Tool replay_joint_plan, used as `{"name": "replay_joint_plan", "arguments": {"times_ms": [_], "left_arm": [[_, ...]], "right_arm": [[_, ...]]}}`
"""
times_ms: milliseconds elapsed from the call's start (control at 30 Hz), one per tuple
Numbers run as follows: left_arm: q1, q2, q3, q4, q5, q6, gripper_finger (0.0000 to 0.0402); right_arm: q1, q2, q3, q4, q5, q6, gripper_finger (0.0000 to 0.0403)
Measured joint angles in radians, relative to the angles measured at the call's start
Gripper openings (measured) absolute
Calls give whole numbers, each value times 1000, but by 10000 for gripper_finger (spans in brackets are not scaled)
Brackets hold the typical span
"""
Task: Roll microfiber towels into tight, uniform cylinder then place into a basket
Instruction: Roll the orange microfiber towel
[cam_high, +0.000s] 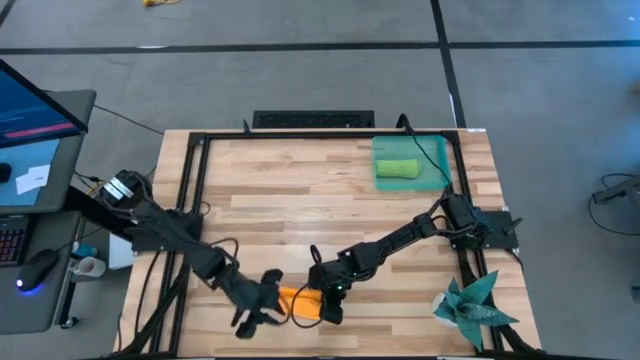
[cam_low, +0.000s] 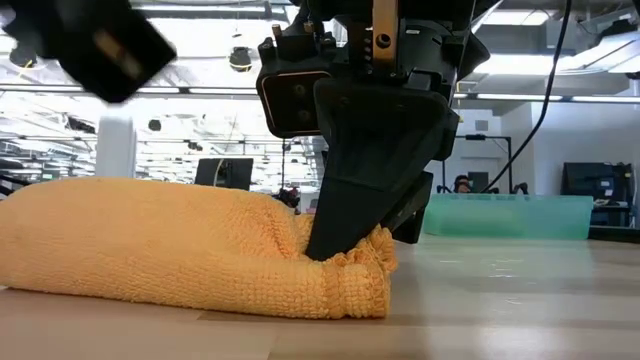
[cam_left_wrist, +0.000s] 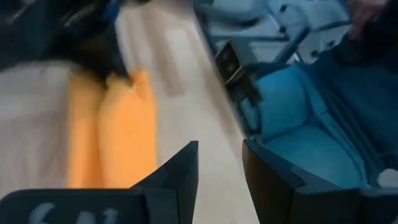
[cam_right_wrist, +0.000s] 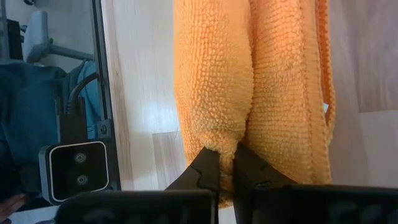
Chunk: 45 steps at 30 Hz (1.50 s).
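Observation:
The orange towel (cam_high: 298, 300) lies as a loose roll near the table's near edge, its length running left to right, its underside on the wood (cam_low: 150, 240). My right gripper (cam_right_wrist: 225, 163) is shut on its right end. My left gripper (cam_left_wrist: 221, 180) hovers open just off the roll's left end (cam_high: 252, 303), with nothing between its fingers. The lime green towel (cam_high: 397, 168) lies rolled inside the teal basket (cam_high: 437, 152) at the far right of the table. My right gripper pinches a bunched fold at the orange towel's right end (cam_right_wrist: 221, 144) between its two fingers. The fingers (cam_low: 345, 215) slant down at it from the table's far right side. The cloth puckers around the fingertips; the roll stays lying on the table.
A dark teal spiky potted plant stands at the table's near right corner. A black frame rail (cam_high: 190, 180) runs around the tabletop. Bare wood stretches between the orange roll and the basket (cam_low: 510, 215).

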Motion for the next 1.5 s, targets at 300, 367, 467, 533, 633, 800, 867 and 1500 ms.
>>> {"name": "replay_joint_plan", "arguments": {"times_ms": [300, 367, 467, 533, 633, 800, 867, 1500], "left_arm": [[-12, 146, 0, 47, -123, 61, 95], [7, 170, 0, 48, -147, 56, 91], [34, 199, 0, 40, -151, 3, 84], [45, 217, 0, 31, -150, -61, 80], [59, 249, 3, 22, -146, -133, 75], [68, 272, 5, 27, -112, -167, 69], [68, 273, 5, 26, -109, -173, 68], [66, 279, 1, 74, -195, -285, 67]], "right_arm": [[0, 0, 0, 0, 0, 0, 28], [0, 0, 0, 0, 0, 0, 30], [0, 0, 0, 0, 0, 1, 34], [0, 0, 0, 0, -1, 6, 33], [-1, 0, -1, 5, -16, 7, 33], [-1, 4, -4, 36, -21, 53, 65], [-1, 4, -4, 36, -21, 53, 89], [0, -248, -8, -288, 247, -112, 200]]}}
